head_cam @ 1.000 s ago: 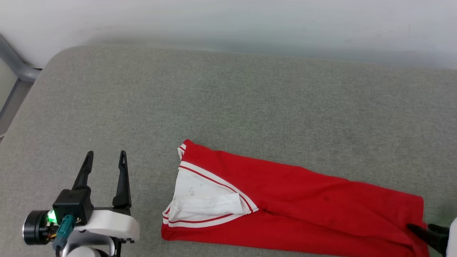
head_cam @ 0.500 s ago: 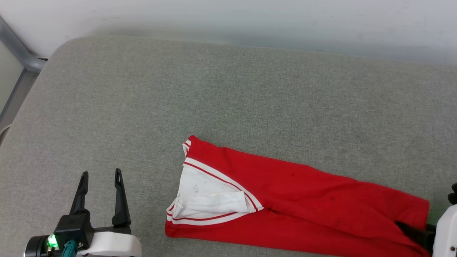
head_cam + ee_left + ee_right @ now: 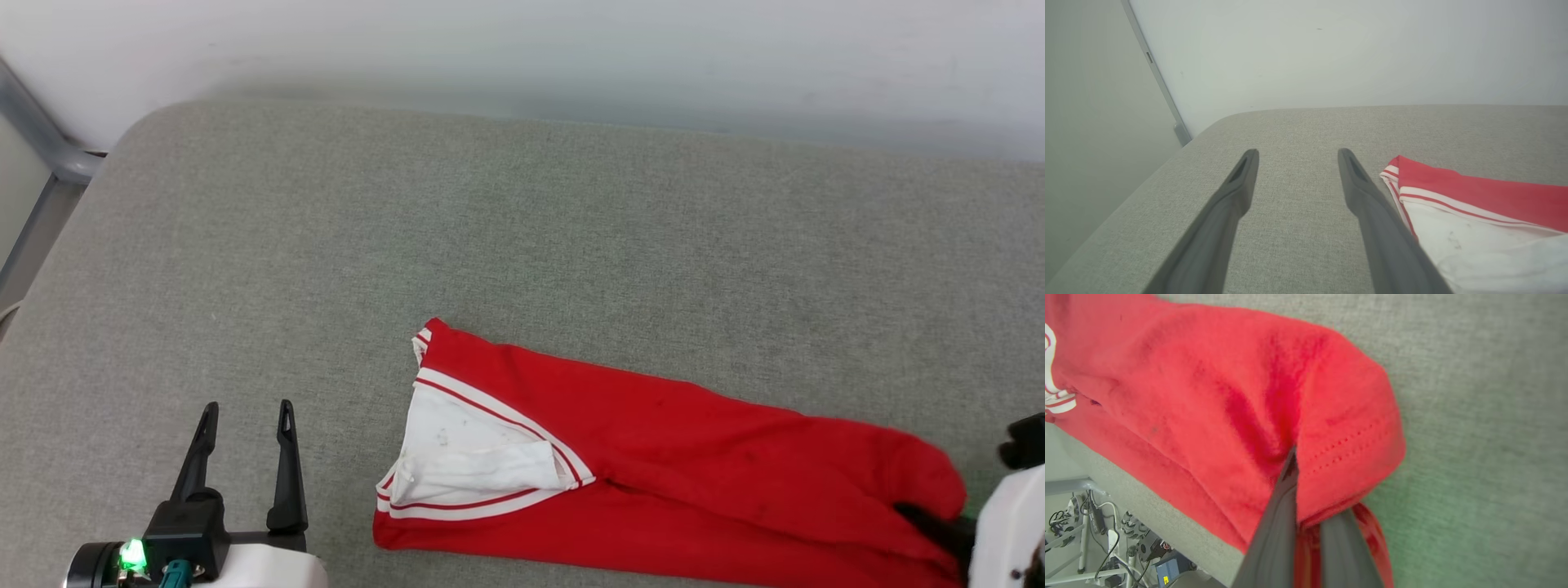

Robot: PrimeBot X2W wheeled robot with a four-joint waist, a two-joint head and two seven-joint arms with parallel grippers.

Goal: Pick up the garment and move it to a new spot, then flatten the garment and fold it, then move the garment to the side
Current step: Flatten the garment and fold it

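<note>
Lying folded lengthwise on the grey desk (image 3: 490,204), the garment (image 3: 653,457) ran left to right, collar end toward the robot's left. The right gripper (image 3: 1310,498) had its jaws closed on the bunched hem end, evidently for lifting. The left gripper (image 3: 245,406) stood near the collar end, jaws open and empty.

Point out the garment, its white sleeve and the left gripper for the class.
garment (image 3: 694,457), head view, middle of the red body.
white sleeve (image 3: 469,453), head view, centre of the white panel.
left gripper (image 3: 248,406), head view, midway between its open fingers' tips.
</note>
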